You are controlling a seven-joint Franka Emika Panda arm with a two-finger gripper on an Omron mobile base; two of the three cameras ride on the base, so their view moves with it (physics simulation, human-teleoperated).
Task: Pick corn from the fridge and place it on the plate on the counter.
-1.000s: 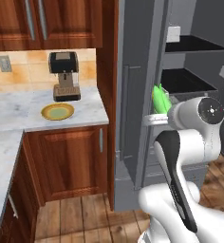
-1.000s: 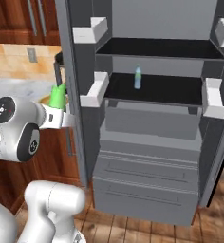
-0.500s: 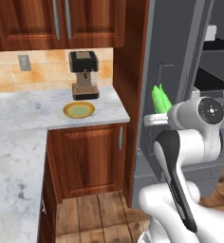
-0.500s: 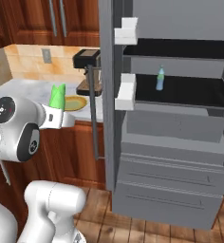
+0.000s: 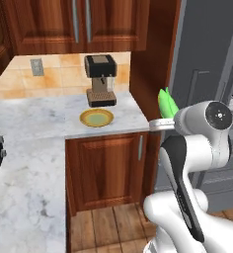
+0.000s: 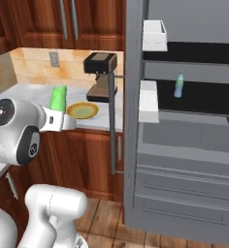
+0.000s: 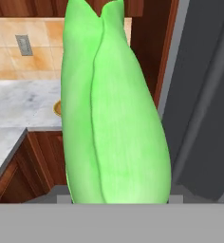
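My gripper (image 5: 161, 120) is shut on the bright green corn (image 5: 167, 102), which stands upright in it, off the counter's right end and in front of the grey fridge (image 5: 207, 54). From the other side, the corn (image 6: 58, 97) rises above the gripper (image 6: 59, 117), just left of the plate (image 6: 82, 110). The corn (image 7: 114, 104) fills the hand view and hides the fingertips. The yellow-rimmed plate (image 5: 96, 117) lies on the marbled counter (image 5: 34, 116) in front of a coffee machine, left of the gripper and farther back.
A coffee machine (image 5: 100, 79) stands right behind the plate. The fridge (image 6: 184, 155) is open, its door (image 6: 132, 72) with white bins (image 6: 148, 99) swung out beside the counter end; a blue-green bottle (image 6: 179, 85) stands on a shelf. Wooden cabinets hang above the counter.
The whole picture has shifted: the base has driven left, from the fridge toward the counter. The corn stays held upright in the gripper, and the plate is now closer.
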